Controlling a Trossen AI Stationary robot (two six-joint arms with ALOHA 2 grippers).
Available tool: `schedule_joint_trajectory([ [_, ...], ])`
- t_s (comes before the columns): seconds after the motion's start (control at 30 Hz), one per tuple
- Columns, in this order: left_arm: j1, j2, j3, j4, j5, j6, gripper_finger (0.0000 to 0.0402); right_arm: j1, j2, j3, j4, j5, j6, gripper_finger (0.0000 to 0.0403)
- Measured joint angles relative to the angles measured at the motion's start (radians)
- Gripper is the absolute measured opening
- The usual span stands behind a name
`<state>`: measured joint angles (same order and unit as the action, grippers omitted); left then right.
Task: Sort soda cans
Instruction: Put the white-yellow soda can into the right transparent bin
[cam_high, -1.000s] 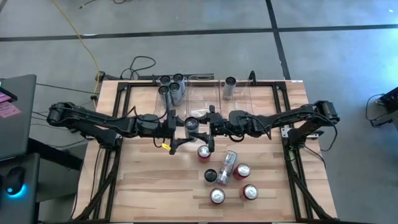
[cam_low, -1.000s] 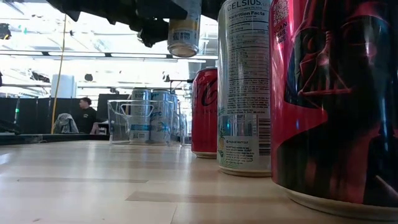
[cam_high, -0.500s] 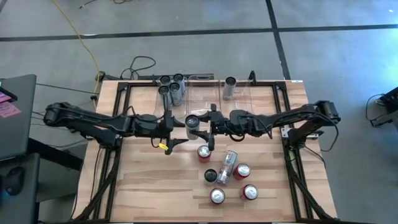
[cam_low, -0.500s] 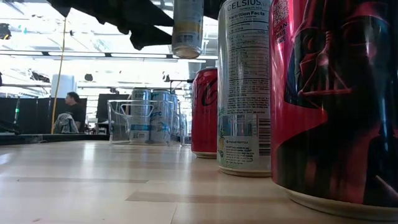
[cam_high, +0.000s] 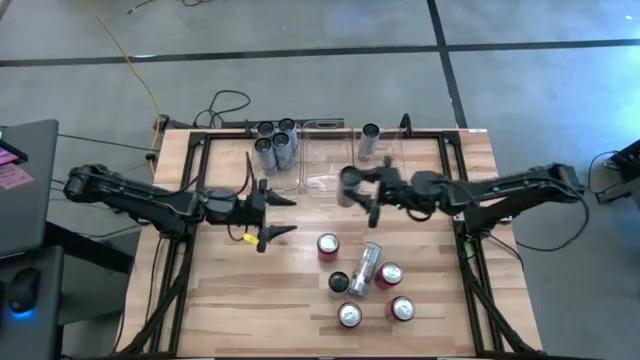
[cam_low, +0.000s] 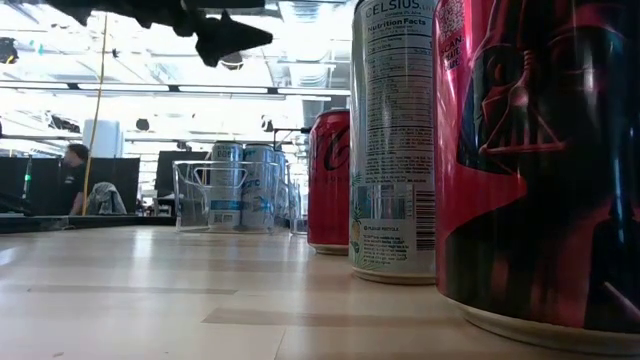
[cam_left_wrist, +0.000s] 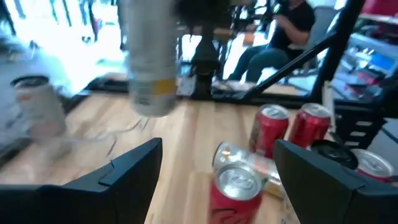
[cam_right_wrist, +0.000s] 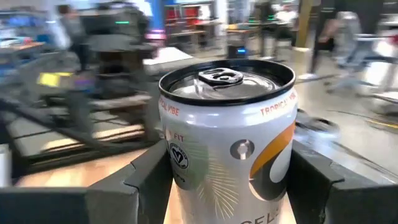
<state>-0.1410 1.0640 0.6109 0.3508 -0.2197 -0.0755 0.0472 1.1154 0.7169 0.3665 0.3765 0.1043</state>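
My right gripper (cam_high: 352, 188) is shut on a silver soda can (cam_right_wrist: 230, 143) with an orange stripe, held in the air in front of the clear bins (cam_high: 325, 160). In the left wrist view that silver soda can (cam_left_wrist: 149, 62) hangs above the table. My left gripper (cam_high: 278, 216) stands open and holds nothing, left of the can. A red can (cam_high: 327, 245) stands upright on the table. A silver can (cam_high: 368, 268) lies on its side among more red cans (cam_high: 402, 309). Several silver cans (cam_high: 275, 142) stand in the left bin and one (cam_high: 370, 140) in the right bin. My right gripper pinches the can's side wall (cam_right_wrist: 180, 177) between its two fingers (cam_right_wrist: 146, 180), one on each side, below the rim. The fingers come in level from the table's right. The can stands upright in the hold, its top up, lifted clear of the table.
A dark-topped can (cam_high: 339, 283) stands beside the lying one. Black frame rails (cam_high: 185, 250) run along both sides of the wooden table. People show in the room behind the table (cam_low: 75, 180). Bare wood lies at the near left (cam_high: 250, 310).
My right gripper has carried the silver can toward the table's right edge and a little toward the bins, away from my left gripper. The can stays upright and clear of the table. My left gripper has drawn back toward the left edge, still open.
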Motion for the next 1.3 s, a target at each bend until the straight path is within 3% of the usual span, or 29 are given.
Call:
schedule_joint_trajectory([
  [0.23,-0.004,0.0,-0.073,0.128,-0.097,0.006,0.0304,-0.17,-0.201,-0.244,0.073,0.107,0.042,0.0257],
  [0.5,-0.002,0.0,-0.074,0.155,-0.098,0.015,0.0304,-0.455,-0.212,-0.427,0.202,0.098,0.108,0.0257],
  [0.63,-0.002,0.0,-0.074,0.154,-0.1,0.014,0.0304,-0.546,-0.208,-0.517,0.359,0.079,0.165,0.0257],
  [0.93,0.003,0.0,-0.074,0.16,-0.114,0.013,0.0304,-0.616,-0.086,-0.537,0.456,0.047,0.194,0.0257],
  [1.3,0.029,0.0,-0.074,0.16,-0.165,-0.029,0.0304,-0.704,0.199,-0.514,0.623,-0.007,0.228,0.0257],
])
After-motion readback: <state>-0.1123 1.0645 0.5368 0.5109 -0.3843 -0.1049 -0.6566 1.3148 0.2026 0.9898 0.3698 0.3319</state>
